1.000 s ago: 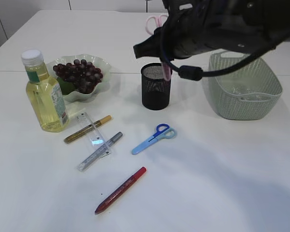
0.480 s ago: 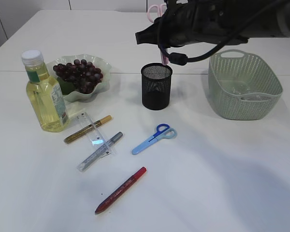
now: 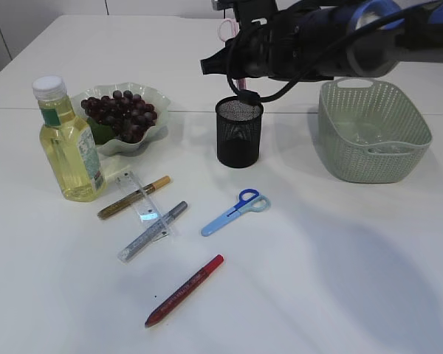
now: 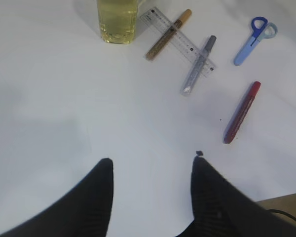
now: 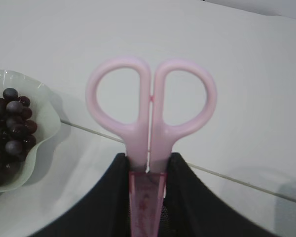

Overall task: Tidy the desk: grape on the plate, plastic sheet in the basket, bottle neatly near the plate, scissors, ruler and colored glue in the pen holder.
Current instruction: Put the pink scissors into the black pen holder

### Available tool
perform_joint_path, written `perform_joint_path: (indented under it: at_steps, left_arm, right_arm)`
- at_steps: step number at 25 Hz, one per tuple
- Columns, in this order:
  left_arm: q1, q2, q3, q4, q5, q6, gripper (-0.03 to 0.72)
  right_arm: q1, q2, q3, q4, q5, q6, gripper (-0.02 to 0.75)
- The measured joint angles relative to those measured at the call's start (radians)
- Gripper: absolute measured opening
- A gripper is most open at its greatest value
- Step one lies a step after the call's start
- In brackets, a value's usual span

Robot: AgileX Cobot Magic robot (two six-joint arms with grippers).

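Note:
My right gripper is shut on pink scissors, handles up, blade down in a pink sheath. In the exterior view it holds them just above the black mesh pen holder. My left gripper is open and empty above bare table. Beyond it lie the ruler, gold, silver and red glue pens and blue scissors. The bottle stands beside the plate of grapes.
A green basket stands right of the pen holder, with something clear in its bottom. The ruler, glue pens and blue scissors lie across the table's middle. My left gripper is out of the exterior view.
My right arm has moved forward and slightly down. The pink scissors' blade now hangs just above the pen holder's mouth.

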Motion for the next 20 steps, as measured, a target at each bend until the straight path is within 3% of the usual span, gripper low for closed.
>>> perform_joint_path:
  at_steps: [10,20]
  left_arm:
    - [0.0,0.0,0.0,0.002,0.0,0.0,0.372]
    - [0.0,0.0,0.0,0.006,0.0,0.0,0.372]
  right_arm:
    - [-0.002,0.084,-0.069,-0.141,-0.011,0.133,0.198]
    - [-0.003,0.097,-0.073,-0.163,-0.006,0.151,0.198]
